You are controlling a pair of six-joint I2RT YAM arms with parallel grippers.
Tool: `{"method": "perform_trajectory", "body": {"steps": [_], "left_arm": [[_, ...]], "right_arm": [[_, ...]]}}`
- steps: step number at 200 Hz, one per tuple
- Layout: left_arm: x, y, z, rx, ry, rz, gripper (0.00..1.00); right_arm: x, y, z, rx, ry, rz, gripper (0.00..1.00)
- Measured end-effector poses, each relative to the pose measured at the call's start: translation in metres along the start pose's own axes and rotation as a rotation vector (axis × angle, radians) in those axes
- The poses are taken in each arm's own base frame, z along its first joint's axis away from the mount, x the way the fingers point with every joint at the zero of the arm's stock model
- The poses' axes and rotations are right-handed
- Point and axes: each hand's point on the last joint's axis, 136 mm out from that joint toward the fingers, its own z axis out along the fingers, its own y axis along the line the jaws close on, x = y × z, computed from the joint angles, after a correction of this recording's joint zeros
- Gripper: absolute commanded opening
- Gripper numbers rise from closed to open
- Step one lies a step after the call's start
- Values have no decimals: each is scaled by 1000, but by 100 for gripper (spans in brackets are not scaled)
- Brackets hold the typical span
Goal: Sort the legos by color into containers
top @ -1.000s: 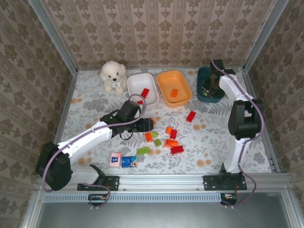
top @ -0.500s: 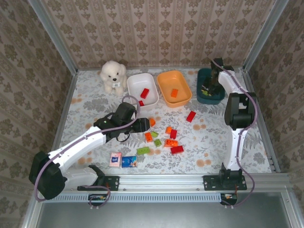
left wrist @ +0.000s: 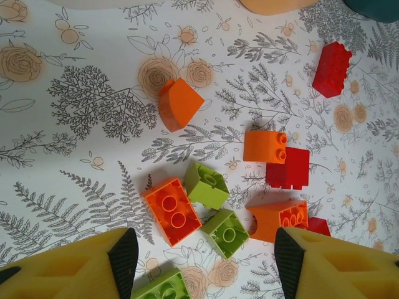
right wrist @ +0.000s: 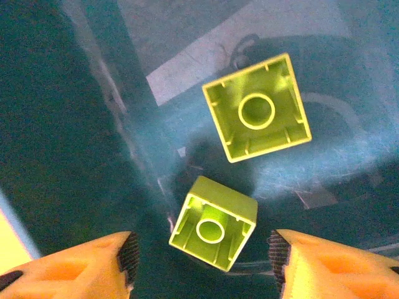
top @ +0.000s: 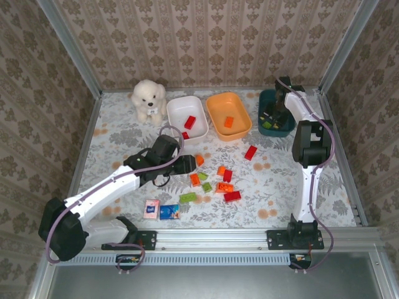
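Top external: drop-off step; your right end effector (top: 272, 116) is pointing down into the dark teal plastic tray (top: 278, 131), arm (top: 310, 148) stretched far. Left wrist: left end effector (left wrist: 204, 252) is hovering parted, empty, over loose orange, lime, red studded bricks (left wrist: 173, 210); next, lower and close on one. Right wrist: its fingers are standing apart, gripping nothing; two lime bricks (right wrist: 257, 115) are lying in the tray.

wide bare table (top: 109, 134) on the left and near right. legos (top: 224, 187) crowd the middle, two packets (top: 161, 210) just near-left of them. the plush dog (top: 148, 99) and three containers (top: 240, 115) line the far edge.
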Motion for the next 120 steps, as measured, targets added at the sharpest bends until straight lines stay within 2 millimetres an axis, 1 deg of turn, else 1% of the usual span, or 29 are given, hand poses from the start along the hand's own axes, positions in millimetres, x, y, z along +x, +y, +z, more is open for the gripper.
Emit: {"method": "perform_trajectory", "body": {"steps": [20,34,49,60,63,65,67,70,76,77,82,85,90,93,96,99,107,114,120], "left_arm": [[4,3,6,-14,26,1,63],[8,5,12,-26,52,4,63],[10,6,17,-36,77,11,63],[10,6,20,-41,90,17,62],[10,5,20,-42,92,18,63],[10,5,21,-43,94,20,62],[10,5,21,-43,96,20,62],[10,5,22,-45,98,20,62],[10,5,23,-48,103,23,62],[9,5,23,-49,103,23,62],[9,5,24,-50,106,25,62],[9,5,25,-53,109,25,63],[8,4,26,-56,113,26,63],[8,4,27,-58,115,28,62],[7,3,27,-58,117,28,62],[7,3,28,-61,119,29,62],[4,2,30,-63,122,31,63],[2,0,32,-64,123,31,63],[0,-1,35,-66,127,30,62]], "right_arm": [[-6,7,-17,-22,-34,-5,60],[-10,16,-43,-55,-85,-16,59],[-13,30,-88,-112,-180,-40,57],[-9,44,-129,-165,-270,-74,56],[-6,49,-144,-185,-306,-89,56],[-5,51,-149,-193,-321,-97,57],[-2,54,-156,-206,-337,-108,57],[4,59,-171,-226,-371,-125,57],[15,67,-192,-263,-418,-159,58],[19,70,-198,-273,-431,-167,59],[30,77,-213,-308,-465,-198,60],[40,81,-226,-335,-495,-221,60],[53,87,-239,-369,-525,-253,61],[64,91,-250,-401,-552,-275,62],[72,93,-255,-417,-561,-293,63],[84,96,-264,-448,-576,-311,63],[107,100,-276,-507,-602,-356,65],[123,98,-282,-542,-610,-381,65],[137,95,-282,-562,-611,-402,66]]}}
